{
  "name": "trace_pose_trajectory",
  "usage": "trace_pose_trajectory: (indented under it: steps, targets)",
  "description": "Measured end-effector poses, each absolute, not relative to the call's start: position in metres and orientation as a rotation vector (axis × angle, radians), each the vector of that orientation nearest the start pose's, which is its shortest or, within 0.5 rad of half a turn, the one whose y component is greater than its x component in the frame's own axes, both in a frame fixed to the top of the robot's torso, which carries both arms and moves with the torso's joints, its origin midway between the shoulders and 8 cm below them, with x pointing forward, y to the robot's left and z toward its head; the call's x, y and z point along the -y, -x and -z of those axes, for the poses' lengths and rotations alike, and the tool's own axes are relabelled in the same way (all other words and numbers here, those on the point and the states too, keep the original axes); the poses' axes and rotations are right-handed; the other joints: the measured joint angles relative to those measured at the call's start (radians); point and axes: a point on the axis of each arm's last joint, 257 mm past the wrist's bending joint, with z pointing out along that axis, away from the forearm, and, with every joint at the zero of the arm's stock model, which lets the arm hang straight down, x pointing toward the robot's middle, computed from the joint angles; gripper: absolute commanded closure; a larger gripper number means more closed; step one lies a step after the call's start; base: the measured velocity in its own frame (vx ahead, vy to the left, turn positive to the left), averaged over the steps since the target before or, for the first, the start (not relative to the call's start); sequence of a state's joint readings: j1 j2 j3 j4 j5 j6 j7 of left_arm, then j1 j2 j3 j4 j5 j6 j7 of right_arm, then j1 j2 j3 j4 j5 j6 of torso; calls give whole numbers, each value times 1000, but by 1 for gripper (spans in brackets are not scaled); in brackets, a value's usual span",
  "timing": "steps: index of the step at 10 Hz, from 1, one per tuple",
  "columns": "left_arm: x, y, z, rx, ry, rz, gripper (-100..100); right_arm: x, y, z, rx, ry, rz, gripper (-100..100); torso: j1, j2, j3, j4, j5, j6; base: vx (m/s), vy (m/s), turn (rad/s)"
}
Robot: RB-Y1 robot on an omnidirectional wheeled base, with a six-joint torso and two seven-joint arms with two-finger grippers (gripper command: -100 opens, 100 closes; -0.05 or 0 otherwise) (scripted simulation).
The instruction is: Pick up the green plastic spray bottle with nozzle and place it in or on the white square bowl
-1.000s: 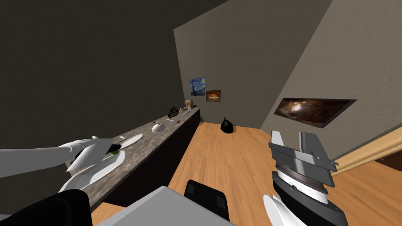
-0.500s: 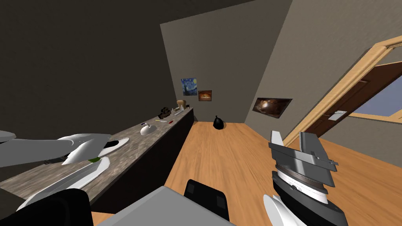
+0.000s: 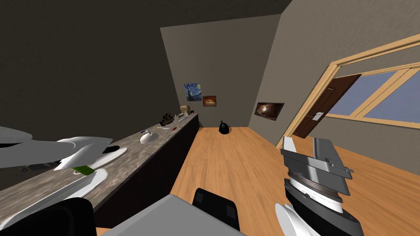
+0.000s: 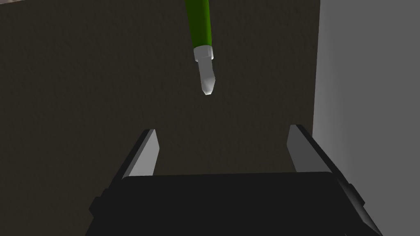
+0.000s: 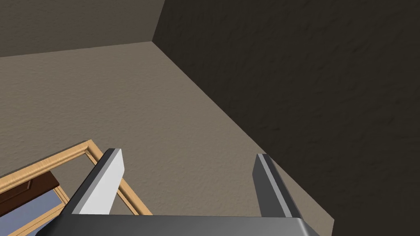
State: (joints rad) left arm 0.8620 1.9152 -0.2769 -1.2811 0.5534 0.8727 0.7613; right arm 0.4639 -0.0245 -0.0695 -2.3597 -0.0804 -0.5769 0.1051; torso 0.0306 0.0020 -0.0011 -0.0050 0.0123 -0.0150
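Our left end effector (image 4: 222, 130) is wide open and empty, with the bottle (image 4: 199, 28) past its tips.
We see the bottle's white nozzle (image 4: 206, 80), but its other end is cut off. From the head, our arm (image 3: 82, 149) hides most of it. A green bit shows just beside the bowl (image 3: 97, 177) on the grey worktop (image 3: 135, 157), and we cannot tell if they touch. Our right end effector (image 3: 305, 141) is wide open over the wood floor (image 3: 229, 164).

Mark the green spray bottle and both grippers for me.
green spray bottle (image 4: 199, 24): left wrist view, on its green body.
left gripper (image 4: 222, 129): left wrist view, midway between its open fingertips.
right gripper (image 5: 188, 153): right wrist view, midway between its open fingertips.
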Motion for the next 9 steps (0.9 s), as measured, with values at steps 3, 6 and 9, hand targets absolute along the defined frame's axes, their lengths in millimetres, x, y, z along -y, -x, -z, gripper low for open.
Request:
trace_pose_trajectory:
  steps: [3,6,9]
  targets:
    - [-904,-79,68,-1306,1500,-1223,-100,296,-307,-85,-471,-492,-1238,0,0,1,0,0,0,0,0,0,0]
    - [-910,-83,60,-1290,1498,-1198,-100,296,-307,-85,-471,-492,-1238,0,-3,-3,-2,-1,-1,0,66,-48,96]
    - [-923,-94,43,-1306,1468,-1181,-100,296,-307,-85,-471,-492,-1238,0,-5,-5,-3,-1,-1,0,87,-72,117]
